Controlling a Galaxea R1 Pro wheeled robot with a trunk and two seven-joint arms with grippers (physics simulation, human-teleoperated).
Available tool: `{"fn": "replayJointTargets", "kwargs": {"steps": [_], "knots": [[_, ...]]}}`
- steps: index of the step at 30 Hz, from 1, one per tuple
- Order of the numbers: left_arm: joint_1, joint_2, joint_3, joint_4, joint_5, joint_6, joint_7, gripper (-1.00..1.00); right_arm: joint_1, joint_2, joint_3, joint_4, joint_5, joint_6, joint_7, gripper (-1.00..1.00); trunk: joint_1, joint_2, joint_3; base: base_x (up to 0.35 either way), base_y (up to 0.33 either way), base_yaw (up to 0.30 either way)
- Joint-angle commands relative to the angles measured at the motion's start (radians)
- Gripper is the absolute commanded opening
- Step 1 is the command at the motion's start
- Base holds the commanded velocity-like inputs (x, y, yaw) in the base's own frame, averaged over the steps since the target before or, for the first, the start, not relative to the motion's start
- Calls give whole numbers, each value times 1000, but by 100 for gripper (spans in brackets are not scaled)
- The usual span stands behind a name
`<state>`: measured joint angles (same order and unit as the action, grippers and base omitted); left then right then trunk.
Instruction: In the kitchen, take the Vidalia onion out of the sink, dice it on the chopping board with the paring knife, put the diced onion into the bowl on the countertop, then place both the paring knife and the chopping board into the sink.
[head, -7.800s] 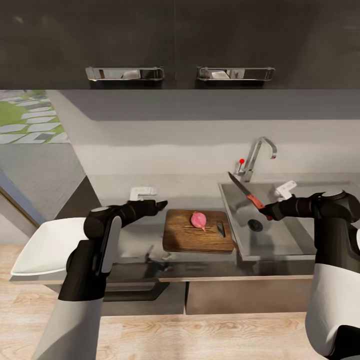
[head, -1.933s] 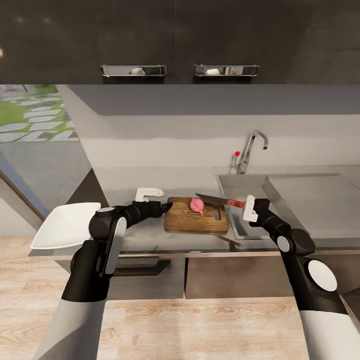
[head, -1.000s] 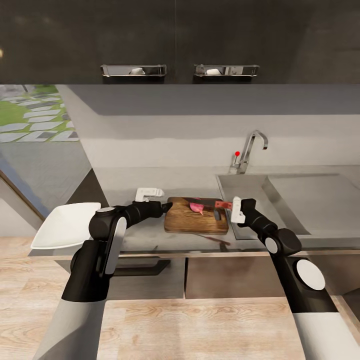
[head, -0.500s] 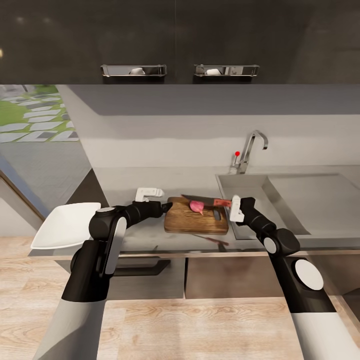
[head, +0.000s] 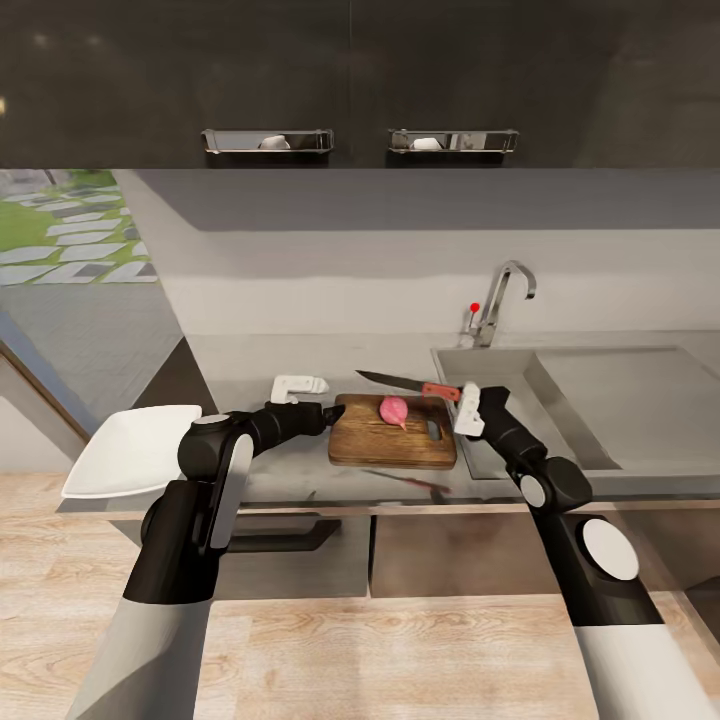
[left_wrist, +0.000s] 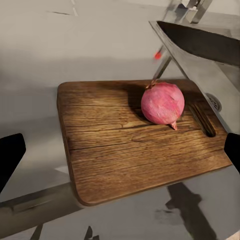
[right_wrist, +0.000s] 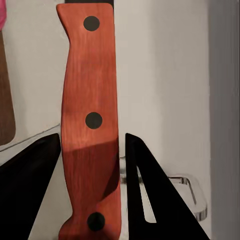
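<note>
A pink-red onion (head: 394, 409) (left_wrist: 162, 103) lies whole on the brown chopping board (head: 392, 447) (left_wrist: 125, 150), which rests on the grey countertop (head: 250, 370) just left of the sink (head: 600, 400). My right gripper (head: 466, 409) (right_wrist: 92, 185) is shut on the paring knife's orange-red handle (head: 440, 391) (right_wrist: 90, 120). Its dark blade (head: 388, 380) (left_wrist: 200, 42) hangs level above the onion, pointing left. My left gripper (head: 328, 411) (left_wrist: 121, 152) stands open at the board's left end, holding nothing. The white square bowl (head: 135, 450) sits at the counter's far left end.
The chrome tap (head: 503, 295) with its red knob (head: 474, 307) rises behind the sink basin. Dark upper cabinets with metal handles (head: 265, 142) hang overhead. The counter's metal front edge (head: 400, 510) runs over dark cabinets, with wooden floor (head: 400, 650) below.
The knife, which lay low across the onion a second ago, has risen above it and shifted slightly back. The onion, the board and my left arm have not moved.
</note>
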<state>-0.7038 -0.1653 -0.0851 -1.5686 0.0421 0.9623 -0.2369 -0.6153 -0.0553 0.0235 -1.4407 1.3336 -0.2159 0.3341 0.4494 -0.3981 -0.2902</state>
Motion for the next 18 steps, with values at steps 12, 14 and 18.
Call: {"fn": "replayJointTargets", "kwargs": {"steps": [12, 14, 18], "knots": [[-1, 0, 1, -1, 4, 6, 1, 100, 0, 9, 5, -1, 9, -4, -25, -100, 1, -2, -2, 0, 0, 0], [-1, 0, 1, -1, 4, 6, 1, 100, -1, 9, 5, -1, 9, -4, -26, -100, 1, -2, -2, 0, 0, 0], [-1, 0, 1, -1, 4, 6, 1, 100, -1, 9, 6, -1, 9, -3, -27, -100, 1, -2, -2, 0, 0, 0]]}}
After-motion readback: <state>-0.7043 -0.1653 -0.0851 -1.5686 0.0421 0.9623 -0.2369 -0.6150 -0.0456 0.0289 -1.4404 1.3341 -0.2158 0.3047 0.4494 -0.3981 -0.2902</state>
